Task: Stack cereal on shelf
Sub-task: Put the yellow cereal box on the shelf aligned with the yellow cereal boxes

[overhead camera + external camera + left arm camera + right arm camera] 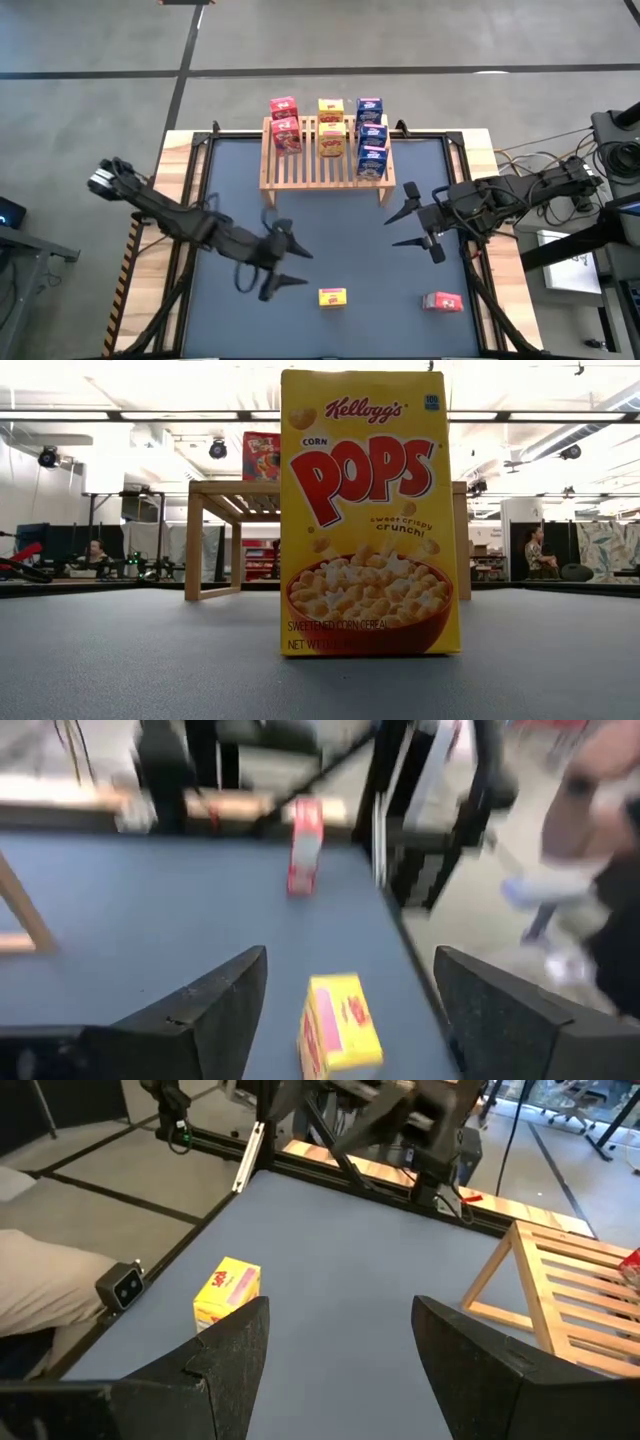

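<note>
Seven boxes [329,130] stand on the shelf [325,170] at the table's [330,240] far edge. A yellow box [333,297] and a red box [442,302] sit near the front edge. Left gripper [290,268], spread and empty, hovers beside the yellow box; right gripper [408,228] waits spread.

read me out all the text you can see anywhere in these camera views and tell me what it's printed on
All on the front of the yellow cereal box standing on the table, low view:
"Kellogg's"
"CORN POPS"
"sweet crispy crunch!"
"SWEETENED CORN CEREAL"
"NET WT", with the figures after it too small to read.
Print on the red box behind it and on the boxes on the shelf is too small or blurred.
</note>
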